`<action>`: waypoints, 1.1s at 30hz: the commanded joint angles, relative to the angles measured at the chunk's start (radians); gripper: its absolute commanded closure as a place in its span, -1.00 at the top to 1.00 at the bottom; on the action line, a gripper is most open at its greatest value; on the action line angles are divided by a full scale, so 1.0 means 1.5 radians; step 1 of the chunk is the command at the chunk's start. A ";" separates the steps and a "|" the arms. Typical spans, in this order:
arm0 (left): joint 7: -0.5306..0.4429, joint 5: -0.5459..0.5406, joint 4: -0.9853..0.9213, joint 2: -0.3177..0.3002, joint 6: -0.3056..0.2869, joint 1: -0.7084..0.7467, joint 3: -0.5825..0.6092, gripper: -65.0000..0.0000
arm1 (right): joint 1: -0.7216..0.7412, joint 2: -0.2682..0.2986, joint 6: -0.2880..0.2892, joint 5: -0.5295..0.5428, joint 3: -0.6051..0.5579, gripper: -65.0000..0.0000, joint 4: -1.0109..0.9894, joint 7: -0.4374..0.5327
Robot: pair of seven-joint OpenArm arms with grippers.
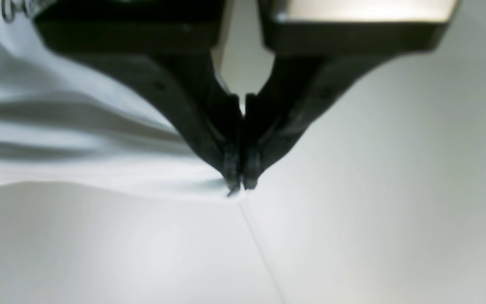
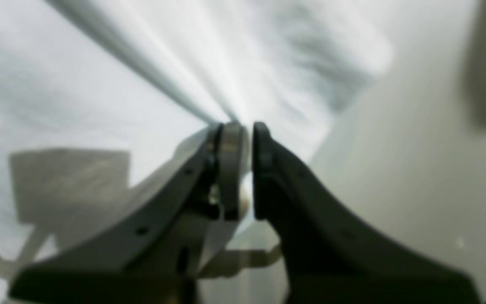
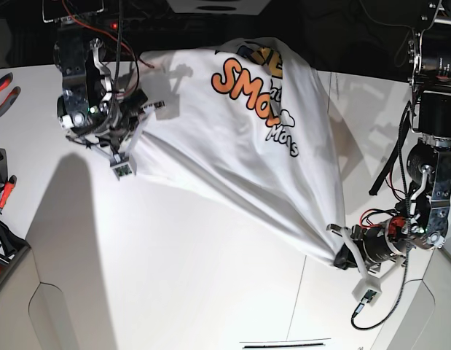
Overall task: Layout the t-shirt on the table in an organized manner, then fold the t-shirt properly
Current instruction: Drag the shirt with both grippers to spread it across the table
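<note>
The white t-shirt (image 3: 232, 138) lies stretched in a slant across the table (image 3: 174, 277), print side up, with orange and yellow lettering near the far end. In the base view my left gripper (image 3: 347, 257) is at the shirt's near right corner. The left wrist view shows that gripper (image 1: 239, 185) shut, pinching the edge of the cloth (image 1: 57, 126) well above the tabletop (image 1: 373, 169). My right gripper (image 3: 140, 117) is at the shirt's far left edge. In the right wrist view its fingers (image 2: 230, 169) stand almost together, and taut folds of cloth (image 2: 99, 84) run into the tips.
Red-handled pliers (image 3: 3, 84) and another red tool (image 3: 5, 193) lie at the table's left edge. A thin seam (image 3: 302, 292) runs across the tabletop near my left arm. Cables and the arm bases stand along the back and right side.
</note>
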 commanded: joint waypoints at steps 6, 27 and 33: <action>-0.036 0.051 0.000 -0.010 0.070 -0.020 -0.005 -1.00 | 0.163 0.002 -0.004 -0.007 0.001 -1.00 -0.041 0.074; -0.063 0.094 0.000 -0.010 0.128 -0.014 -0.005 -0.12 | 0.253 -0.030 0.056 0.185 -0.003 -1.00 0.031 -0.041; 0.008 -0.062 0.000 -0.003 -0.060 0.012 0.004 -1.00 | 0.061 -0.051 0.055 0.192 -0.003 -1.00 0.083 -0.035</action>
